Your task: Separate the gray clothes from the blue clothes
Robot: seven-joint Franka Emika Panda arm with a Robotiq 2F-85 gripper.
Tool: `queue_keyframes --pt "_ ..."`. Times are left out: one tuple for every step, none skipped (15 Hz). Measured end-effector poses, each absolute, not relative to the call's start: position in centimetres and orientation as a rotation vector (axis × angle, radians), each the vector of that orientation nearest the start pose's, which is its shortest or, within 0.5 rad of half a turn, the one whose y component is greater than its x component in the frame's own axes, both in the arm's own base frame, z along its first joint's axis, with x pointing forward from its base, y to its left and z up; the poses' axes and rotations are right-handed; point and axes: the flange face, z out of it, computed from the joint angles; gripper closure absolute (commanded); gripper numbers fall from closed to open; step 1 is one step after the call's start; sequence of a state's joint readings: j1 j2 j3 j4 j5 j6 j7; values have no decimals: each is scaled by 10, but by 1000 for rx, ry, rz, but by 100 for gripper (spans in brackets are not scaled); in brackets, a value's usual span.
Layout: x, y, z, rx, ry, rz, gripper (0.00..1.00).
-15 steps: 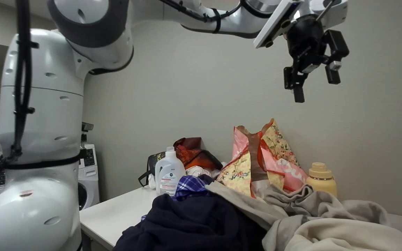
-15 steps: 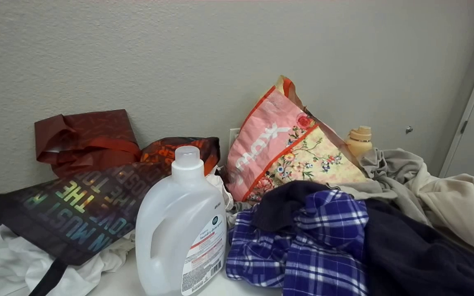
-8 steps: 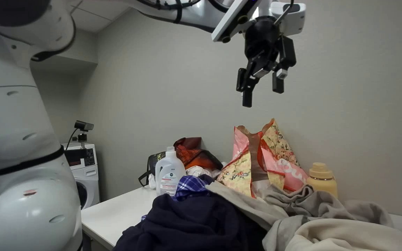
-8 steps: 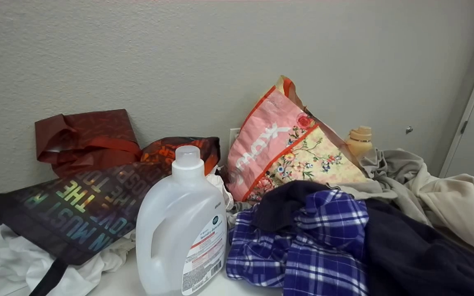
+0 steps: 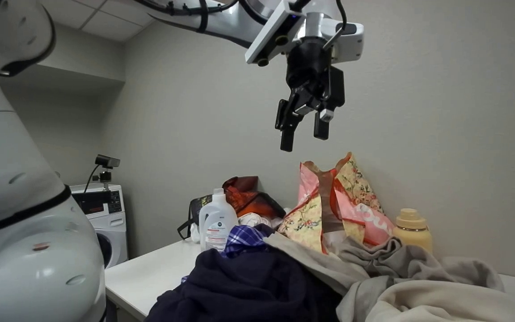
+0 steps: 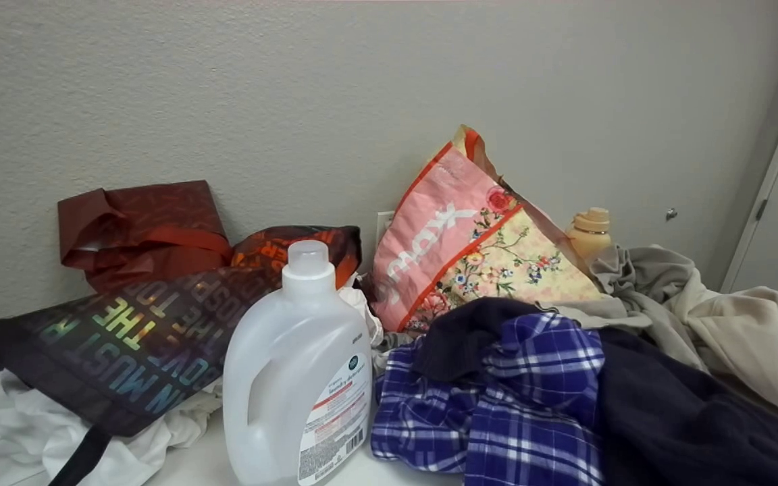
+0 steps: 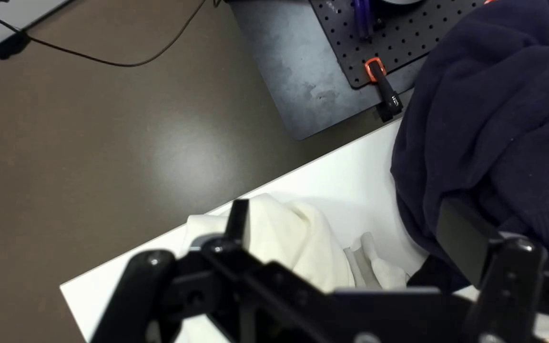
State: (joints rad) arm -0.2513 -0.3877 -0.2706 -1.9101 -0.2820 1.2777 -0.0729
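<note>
The gray clothes (image 5: 445, 297) lie rumpled in pale beige-gray folds on the table, and one gray flap runs up against the dark navy garment (image 5: 248, 286). That navy garment and a plaid shirt (image 6: 531, 425) make up the blue clothes, heaped together beside the gray ones. My gripper (image 5: 304, 136) hangs high above the pile, fingers pointing down and spread wide, touching nothing. In the wrist view the gripper (image 7: 350, 233) is open, with cream-gray cloth (image 7: 298, 233) below one finger and navy cloth (image 7: 493, 119) below the opposite one. An exterior view does not show the gripper.
A floral pink bag (image 5: 351, 201) stands behind the clothes, with a yellow bottle (image 5: 411, 230) beside it. A detergent jug (image 6: 301, 378) and a dark printed bag (image 6: 146, 337) stand near the plaid shirt. The table's edge (image 7: 312, 164) borders the floor, near a pegboard (image 7: 398, 47).
In an exterior view the arm has swung left and the gripper has come lower. It has left the edge of an exterior view where part of it showed. The clothes have stayed put.
</note>
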Motion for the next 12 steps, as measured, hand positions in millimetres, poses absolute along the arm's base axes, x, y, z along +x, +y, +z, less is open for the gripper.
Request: queue_keyframes --pt "319 -251 627 -3116 738 484 0" --pt "319 -252 625 -3114 740 489 0" --pt "320 -251 623 -3104 731 489 0" --pt "323 -245 619 -3086 708 485 0" --pt "328 -236 612 -3062 668 485 0" --pt "334 -224 604 -3038 621 486 0" --pt "339 -209 595 -3016 568 495 0" --pt "344 -193 586 -2998 513 508 0" --pt "348 -176 577 -2986 457 521 0" --pt "352 -158 568 -2978 400 533 0" --pt "354 -143 560 -2970 354 540 0" --pt "356 -128 551 -2964 310 544 0"
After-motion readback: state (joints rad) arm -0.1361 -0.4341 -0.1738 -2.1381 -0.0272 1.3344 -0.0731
